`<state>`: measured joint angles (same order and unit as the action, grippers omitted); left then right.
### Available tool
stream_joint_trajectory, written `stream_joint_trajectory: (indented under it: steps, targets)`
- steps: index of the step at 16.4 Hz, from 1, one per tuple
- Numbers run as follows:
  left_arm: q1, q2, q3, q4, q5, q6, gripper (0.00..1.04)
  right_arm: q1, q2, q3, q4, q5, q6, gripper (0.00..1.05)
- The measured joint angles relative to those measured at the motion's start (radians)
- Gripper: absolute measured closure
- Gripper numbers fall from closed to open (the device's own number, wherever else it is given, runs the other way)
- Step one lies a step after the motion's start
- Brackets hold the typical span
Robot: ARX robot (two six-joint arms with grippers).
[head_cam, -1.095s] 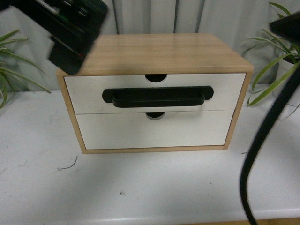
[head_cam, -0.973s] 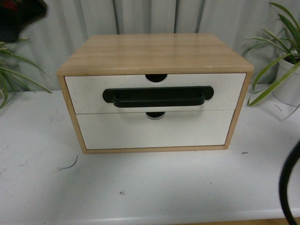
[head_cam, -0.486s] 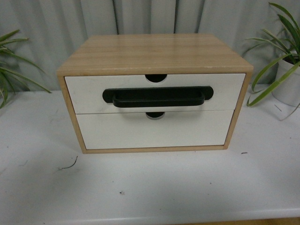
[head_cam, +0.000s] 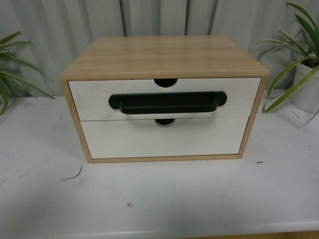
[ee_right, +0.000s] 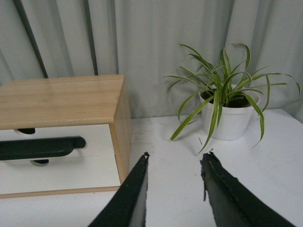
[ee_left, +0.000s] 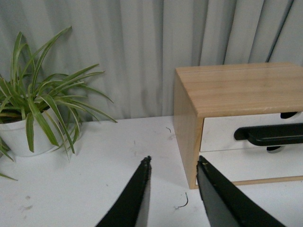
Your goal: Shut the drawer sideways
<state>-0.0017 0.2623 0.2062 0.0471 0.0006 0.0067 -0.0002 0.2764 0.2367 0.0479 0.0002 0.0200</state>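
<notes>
Fingers (ee_left: 137,194) spread apart on left gripper (ee_left: 174,161) and right gripper (ee_right: 177,155), pinching nothing. Hang off to each side of wooden box (head_cam: 164,55), not touching, likely with no pushing left to do. Sits all the way in, top slot, front flat with box: drawer (head_cam: 165,102).

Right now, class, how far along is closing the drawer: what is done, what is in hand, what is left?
Done: the drawer sits flush with the cabinet front, no gap visible. In hand: nothing; the left gripper and right gripper are open, empty and apart from the cabinet, out of the front view. Left: apparently nothing.
</notes>
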Motion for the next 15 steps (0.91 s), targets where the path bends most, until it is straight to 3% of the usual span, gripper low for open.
stream_joint_trajectory:
  steps: [3,4,15]
  targets:
    - [0.000,-0.117,-0.052,-0.080,0.000,-0.005,1.03,0.000,-0.045,-0.067,0.007,0.000,-0.014,0.98]
    - [0.000,-0.161,-0.072,-0.077,0.000,-0.003,1.03,0.000,-0.116,-0.084,-0.077,0.000,-0.017,1.02]
    - [0.000,-0.216,-0.155,-0.056,-0.001,-0.003,1.03,0.000,-0.225,-0.180,-0.056,0.000,-0.018,1.03]
